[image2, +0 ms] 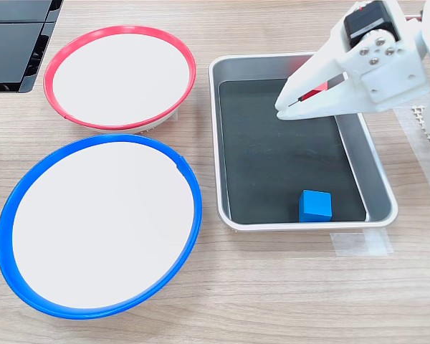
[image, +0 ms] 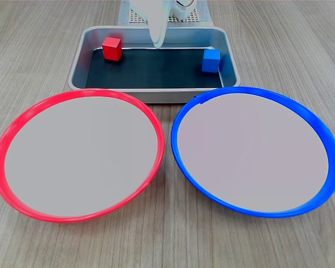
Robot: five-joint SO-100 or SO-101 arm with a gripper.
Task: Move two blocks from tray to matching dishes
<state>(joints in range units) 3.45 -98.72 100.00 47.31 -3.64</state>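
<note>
the red block (image: 112,48) sits on the black floor of the tray (image: 80,61), in the far corner at the first exterior view's left, close to the rim; in the second exterior view only a sliver of red (image2: 319,88) shows through the narrow slit between the white fingers, the rest hidden behind the arm. the blue block (image: 211,60) rests in the tray's opposite end, at the first exterior view's right, and in the second exterior view it lies against the near rim (image2: 314,206). the gripper (image2: 287,109) hangs above the tray's middle, fingers drawn nearly together with a thin gap between them, holding nothing and touching neither block. in the first exterior view only its pale tapered tip (image: 157,34) shows, pointing down over the tray's far edge between the two blocks. in front of the tray lie the red-rimmed dish (image: 11,134) and the blue-rimmed dish (image: 318,128), side by side on the wooden table (image: 39,33), both with bare pale centres. a strip of clear tape (image2: 358,242) lies on the table by the tray's corner in the second exterior view.
</note>
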